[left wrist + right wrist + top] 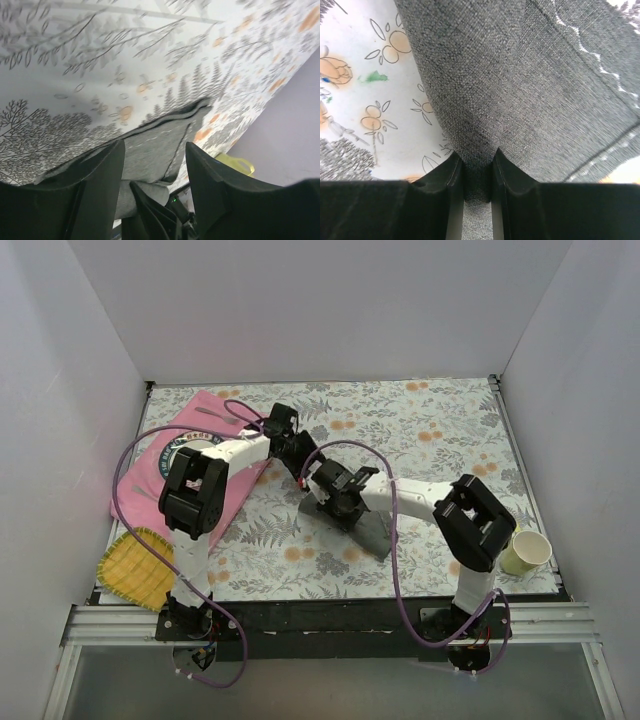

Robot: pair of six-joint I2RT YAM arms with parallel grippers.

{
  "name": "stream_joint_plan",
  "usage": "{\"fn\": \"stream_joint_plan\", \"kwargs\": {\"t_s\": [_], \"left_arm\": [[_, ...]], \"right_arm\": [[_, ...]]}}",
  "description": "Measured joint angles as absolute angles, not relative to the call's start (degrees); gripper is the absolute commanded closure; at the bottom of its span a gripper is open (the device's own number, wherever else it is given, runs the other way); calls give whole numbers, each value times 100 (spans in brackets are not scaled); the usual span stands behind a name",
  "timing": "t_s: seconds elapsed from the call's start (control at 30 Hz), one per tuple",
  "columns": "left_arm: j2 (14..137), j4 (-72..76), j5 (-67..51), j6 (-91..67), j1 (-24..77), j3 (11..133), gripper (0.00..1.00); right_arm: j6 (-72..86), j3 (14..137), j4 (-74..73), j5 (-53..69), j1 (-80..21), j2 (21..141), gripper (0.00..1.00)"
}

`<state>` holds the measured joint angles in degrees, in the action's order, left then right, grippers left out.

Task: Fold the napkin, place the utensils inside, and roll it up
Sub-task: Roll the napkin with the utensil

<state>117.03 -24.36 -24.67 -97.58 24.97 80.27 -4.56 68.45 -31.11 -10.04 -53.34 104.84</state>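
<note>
In wrist views alone, right end effector (477, 161) pinching napkin (520, 100), left end effector (155, 149) open

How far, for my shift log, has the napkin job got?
Done: the napkin looks partly folded. In hand: the right gripper is pinched on a ridge of it, while the left gripper hangs open by its end. Left: the utensils are still on the pink mat, so placing them and rolling are not yet done.

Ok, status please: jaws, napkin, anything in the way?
Right jaws shut on the napkin. Left jaws open and empty, near its edge. Utensils on the pink mat. Cup stands apart, far right.
</note>
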Motion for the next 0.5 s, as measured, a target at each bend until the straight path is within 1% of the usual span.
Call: {"fn": "stream_joint_plan", "kwargs": {"t_s": [0.13, 0.2, 0.4, 0.5], "left_arm": [[11681, -2851, -2014, -9688, 2416, 8729, 45], [11581, -2923, -1809, -9688, 2355, 8814, 45], [11139, -3133, -1562, -9758, 2132, 8685, 45], [10829, -2867, -1728, -9922, 2091, 8173, 48]], "right_arm": [[-451, 6847, -3079, 128, -4790, 10479, 85], [-436, 6869, -3050, 838, -4471, 10543, 86], [-49, 6873, -2655, 2860, -3721, 10923, 86], [250, 6751, -2274, 3782, -3514, 11139, 85]]}}
